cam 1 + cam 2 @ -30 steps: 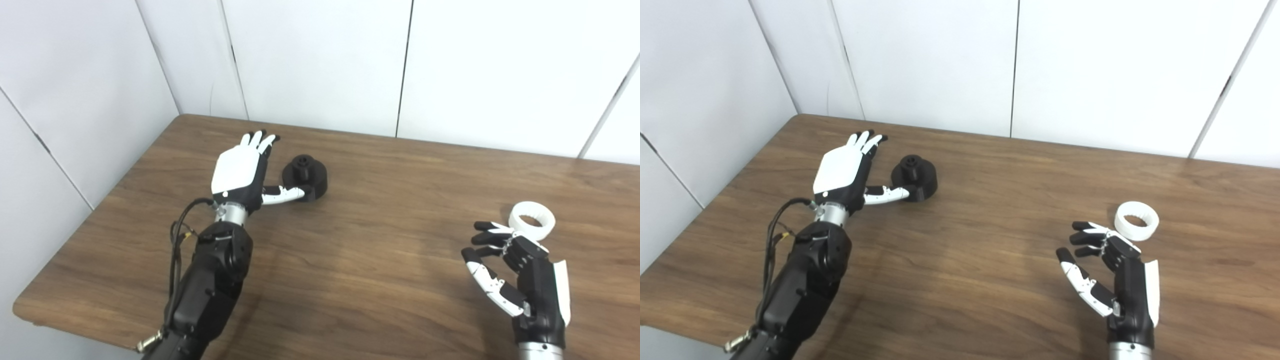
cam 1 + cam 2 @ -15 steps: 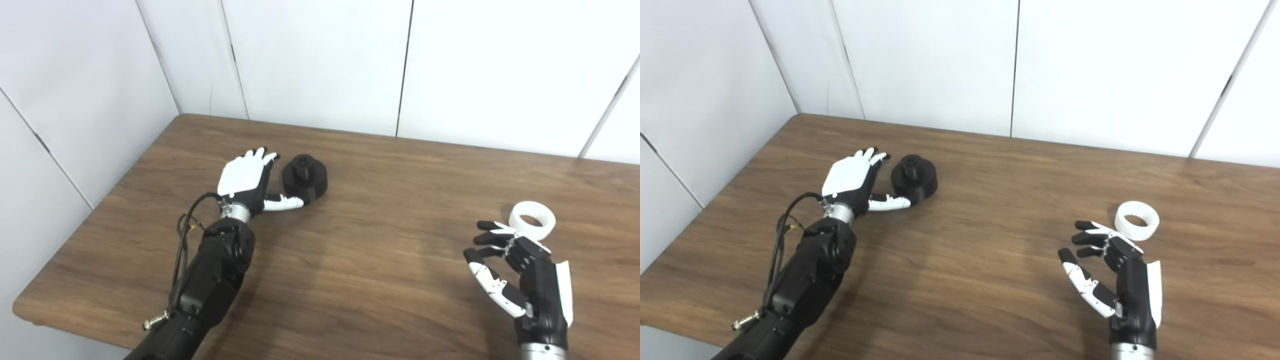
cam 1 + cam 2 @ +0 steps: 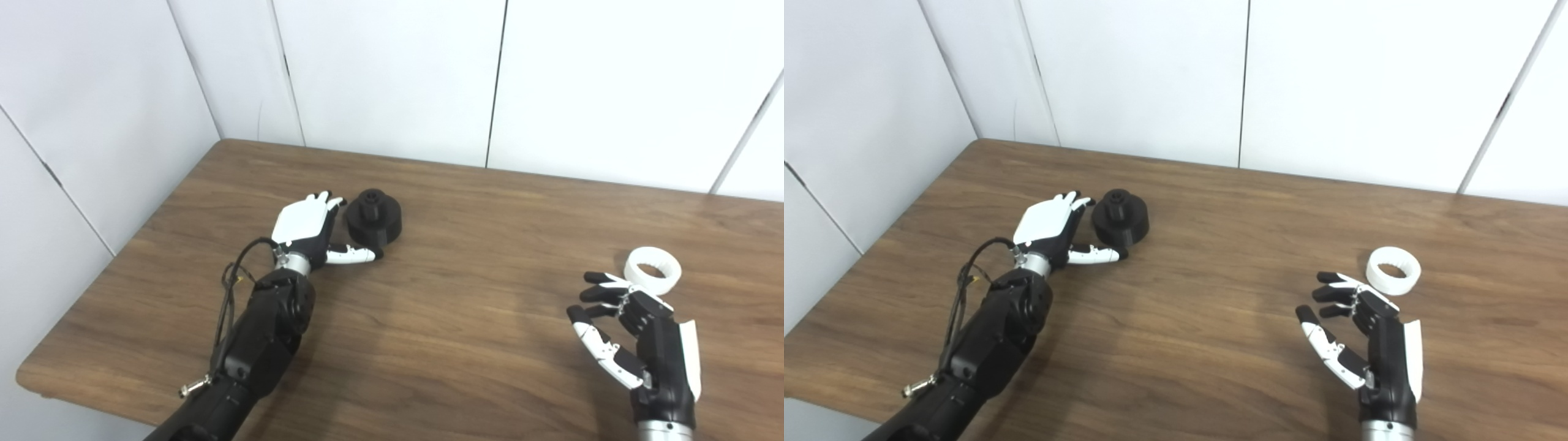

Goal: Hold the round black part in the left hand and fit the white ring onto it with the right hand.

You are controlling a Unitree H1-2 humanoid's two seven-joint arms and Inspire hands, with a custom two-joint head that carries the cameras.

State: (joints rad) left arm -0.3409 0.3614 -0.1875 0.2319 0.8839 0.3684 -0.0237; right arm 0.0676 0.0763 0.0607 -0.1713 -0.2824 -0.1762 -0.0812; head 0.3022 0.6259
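Left hand is what we log first: it lies low at the table's far left, back of the hand up, fingers spread and reaching toward 12 o'clock, thumb stretched out toward 3 o'clock. We see the round black part sitting on the wooden table just at the hand's 2 o'clock, raised hub on top, upright. The thumb tip reaches the near rim of the part, at about its 6 o'clock; whether it truly touches we cannot tell. The fingertips sit right beside the part's 9 o'clock side. Nothing is gripped; we mark this hand as released, fingers apart.

Right hand hovers near the bottom right, palm turned toward 9 o'clock, fingers loosely curled with clear gaps and the thumb apart; it holds nothing, so also released. We place the white ring flat on the table at the right hand's 1 o'clock, just beyond the knuckles and not touching them. Ring and black part are well apart, at opposite ends of the table. White wall panels stand behind.
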